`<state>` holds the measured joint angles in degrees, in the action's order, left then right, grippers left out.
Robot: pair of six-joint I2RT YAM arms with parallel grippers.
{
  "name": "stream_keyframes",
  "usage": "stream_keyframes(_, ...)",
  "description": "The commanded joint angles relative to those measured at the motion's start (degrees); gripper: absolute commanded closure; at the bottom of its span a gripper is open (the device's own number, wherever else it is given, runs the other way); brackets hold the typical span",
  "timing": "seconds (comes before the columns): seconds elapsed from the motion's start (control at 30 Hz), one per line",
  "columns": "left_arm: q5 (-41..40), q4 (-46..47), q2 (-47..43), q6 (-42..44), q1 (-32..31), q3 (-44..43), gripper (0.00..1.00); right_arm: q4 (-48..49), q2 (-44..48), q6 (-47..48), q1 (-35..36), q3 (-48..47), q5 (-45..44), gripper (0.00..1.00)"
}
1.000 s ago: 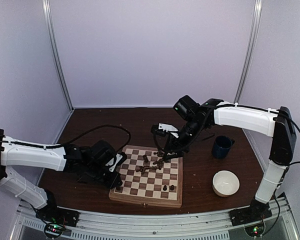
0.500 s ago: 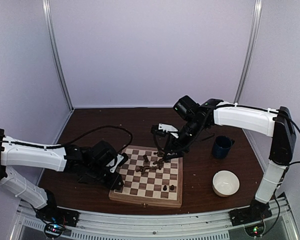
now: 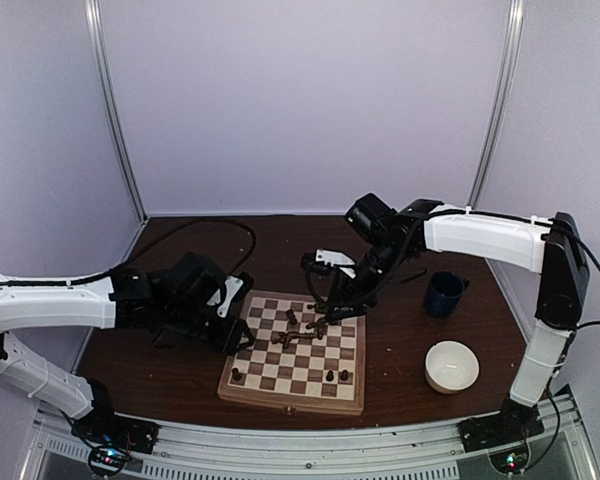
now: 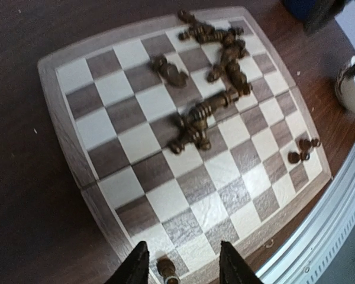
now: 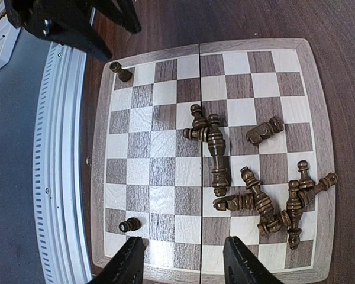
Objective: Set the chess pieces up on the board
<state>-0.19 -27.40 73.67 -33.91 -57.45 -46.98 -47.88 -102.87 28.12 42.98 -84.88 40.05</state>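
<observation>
In the top view, the board point(image 3: 292, 402) is seen between the arms, with a heap of fallen pieces point(image 3: 305, 330) on its far half; the right gripper point(image 3: 325, 318) hangs just above that heap and is judged the nearer arm to it, while the left gripper point(image 3: 236, 342) is held over the board's near left corner. In the left wrist view, the left gripper point(image 4: 183, 266) is parted around an upright corner piece point(image 4: 164, 269) that is not clamped. In the right wrist view, the right gripper point(image 5: 183, 263) is open and empty; the heap point(image 5: 272, 204) lies ahead and to the right, and a long piece point(image 5: 217, 157) is laid flat, its axis pointing straight away from the fingertips.
</observation>
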Motion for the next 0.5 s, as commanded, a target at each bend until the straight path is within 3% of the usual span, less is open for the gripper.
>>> stream_keyframes(0.0, 0.14, 2.95, 0.88, -0.47, 4.6, -4.51, 0.62, 1.01, -2.04, -0.02, -0.01, -1.91, -2.69, 0.52)
stream_keyframes(0.27, 11.18, 8.04, 7.85, -2.66, 12.74, -7.14, 0.66, 1.25, -4.85, 1.78, 1.07, -3.89, -8.32, 0.57)
stream_keyframes(0.47, 13.82, 9.63, 10.23, -3.2, 16.18, -7.29, 0.65, 1.67, -6.38, 6.27, 5.37, -2.38, -13.88, 0.57)
